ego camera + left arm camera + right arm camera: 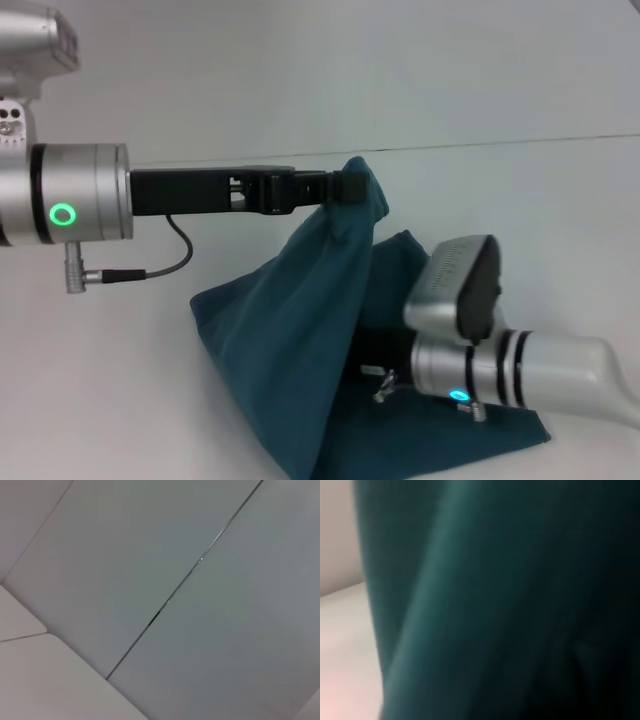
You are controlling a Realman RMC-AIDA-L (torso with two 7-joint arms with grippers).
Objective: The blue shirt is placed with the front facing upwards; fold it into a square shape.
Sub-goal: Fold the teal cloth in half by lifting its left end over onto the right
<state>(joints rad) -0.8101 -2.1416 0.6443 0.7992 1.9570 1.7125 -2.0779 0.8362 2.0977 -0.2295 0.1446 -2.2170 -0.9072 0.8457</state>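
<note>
Head view shows the left arm reaching in from the left, level above the white counter, a black cable looping beneath its silver wrist. Its left claw is clamped on a pinch of the blue shirt, holding that part raised as a peak. From the peak the cloth hangs down in a slanted sheet, spreading to a wide base that rests on the counter at lower centre. Behind the sheet, more of the shirt lies flat. To the right, the right arm comes in low from the right edge, with the right claw buried in the dark folds beside the hanging sheet; whether it is apart or together cannot be told. Right wrist view is filled with close teal cloth.
</note>
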